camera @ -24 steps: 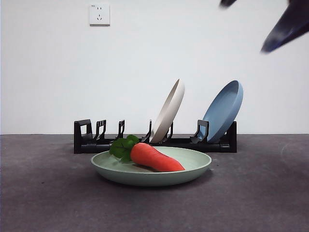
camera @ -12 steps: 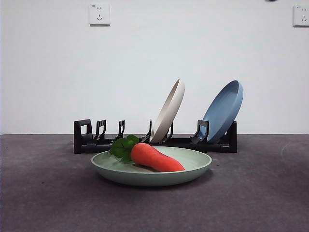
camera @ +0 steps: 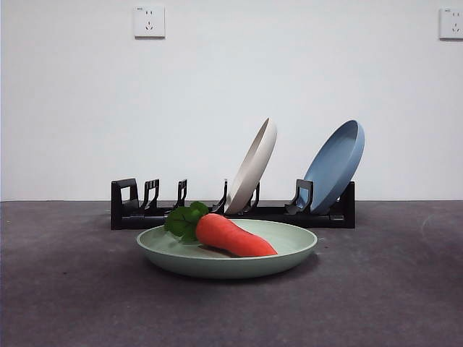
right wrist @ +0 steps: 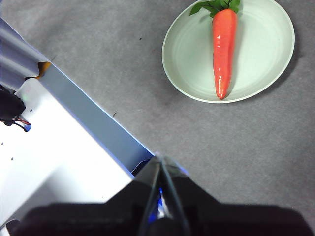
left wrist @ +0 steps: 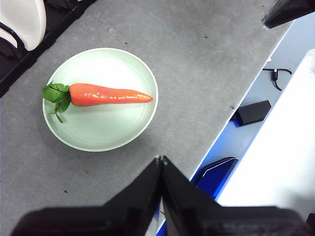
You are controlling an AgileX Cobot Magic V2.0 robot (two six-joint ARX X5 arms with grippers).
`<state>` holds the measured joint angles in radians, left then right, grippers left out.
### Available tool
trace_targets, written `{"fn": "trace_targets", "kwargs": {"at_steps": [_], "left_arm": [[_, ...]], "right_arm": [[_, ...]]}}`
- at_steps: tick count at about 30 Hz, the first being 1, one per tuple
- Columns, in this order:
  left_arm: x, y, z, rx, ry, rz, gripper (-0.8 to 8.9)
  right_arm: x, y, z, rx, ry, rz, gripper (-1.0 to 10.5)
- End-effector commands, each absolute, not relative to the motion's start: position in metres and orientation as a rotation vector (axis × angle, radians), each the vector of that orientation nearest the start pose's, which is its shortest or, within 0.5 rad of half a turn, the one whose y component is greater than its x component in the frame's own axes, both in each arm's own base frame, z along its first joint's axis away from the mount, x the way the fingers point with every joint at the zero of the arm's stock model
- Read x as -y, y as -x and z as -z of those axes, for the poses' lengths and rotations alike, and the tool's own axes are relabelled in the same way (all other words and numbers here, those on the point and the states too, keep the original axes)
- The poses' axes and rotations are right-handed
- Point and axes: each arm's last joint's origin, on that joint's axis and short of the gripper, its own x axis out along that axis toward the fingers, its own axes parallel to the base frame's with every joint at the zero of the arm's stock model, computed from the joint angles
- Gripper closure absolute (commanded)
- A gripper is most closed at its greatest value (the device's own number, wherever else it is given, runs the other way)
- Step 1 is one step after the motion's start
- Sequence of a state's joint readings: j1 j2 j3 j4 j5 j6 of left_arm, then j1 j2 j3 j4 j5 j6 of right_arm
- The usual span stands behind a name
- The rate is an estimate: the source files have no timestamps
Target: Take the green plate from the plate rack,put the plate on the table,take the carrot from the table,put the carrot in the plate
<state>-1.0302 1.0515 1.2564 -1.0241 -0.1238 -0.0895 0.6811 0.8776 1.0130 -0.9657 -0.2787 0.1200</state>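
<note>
We see the green plate (camera: 226,257) lying flat on the table (camera: 65,303), just in front of the plate rack (camera: 231,210), with the carrot (camera: 233,236) resting inside it, leafy end toward one rim. In the rack, a cream plate (camera: 253,166) leans in a middle slot and a blue plate (camera: 336,165) leans near one end; the holders at the other end carry nothing. The left gripper (left wrist: 161,160) hangs high over the table edge near the plate, its jaws pressed together on nothing. The right gripper (right wrist: 160,162) hangs likewise over the table's edge, jaws closed and empty. The dark grey tabletop meets a white wall with two sockets (camera: 149,22).
</note>
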Motion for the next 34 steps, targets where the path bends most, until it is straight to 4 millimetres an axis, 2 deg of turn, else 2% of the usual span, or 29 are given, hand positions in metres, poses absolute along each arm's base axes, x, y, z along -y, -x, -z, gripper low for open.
{"fn": "trace_targets", "kwargs": {"at_steps": [1, 7, 10, 17, 22, 25, 28, 34], "left_arm": [[0.155, -0.098, -0.370, -0.740, -0.386, 0.817, 8.16], [0.155, -0.098, -0.371, -0.726, -0.380, 0.816, 8.16], [0.148, -0.102, -0.376, -0.661, -0.395, 0.744, 8.17], [0.119, -0.132, -0.411, -0.239, -0.230, 0.575, 8.16], [0.084, -0.144, -0.417, 0.040, -0.120, 0.519, 8.16], [0.063, -0.141, -0.403, 0.174, -0.098, 0.463, 8.16], [0.047, -0.132, -0.376, 0.238, -0.097, 0.387, 8.16], [0.024, -0.115, -0.305, 0.193, -0.108, 0.209, 8.16]], "right_arm": [[-0.101, -0.111, -0.329, -0.894, 0.064, -0.853, 9.5], [-0.101, -0.111, -0.329, -0.894, 0.064, -0.853, 9.5], [-0.101, -0.111, -0.329, -0.894, 0.064, -0.853, 9.5], [-0.101, -0.111, -0.329, -0.892, 0.064, -0.853, 9.5], [-0.100, -0.111, -0.329, -0.891, 0.064, -0.854, 9.5], [-0.100, -0.111, -0.329, -0.891, 0.063, -0.854, 9.5], [-0.100, -0.111, -0.329, -0.891, 0.063, -0.854, 9.5], [-0.100, -0.111, -0.329, -0.891, 0.064, -0.854, 9.5]]}}
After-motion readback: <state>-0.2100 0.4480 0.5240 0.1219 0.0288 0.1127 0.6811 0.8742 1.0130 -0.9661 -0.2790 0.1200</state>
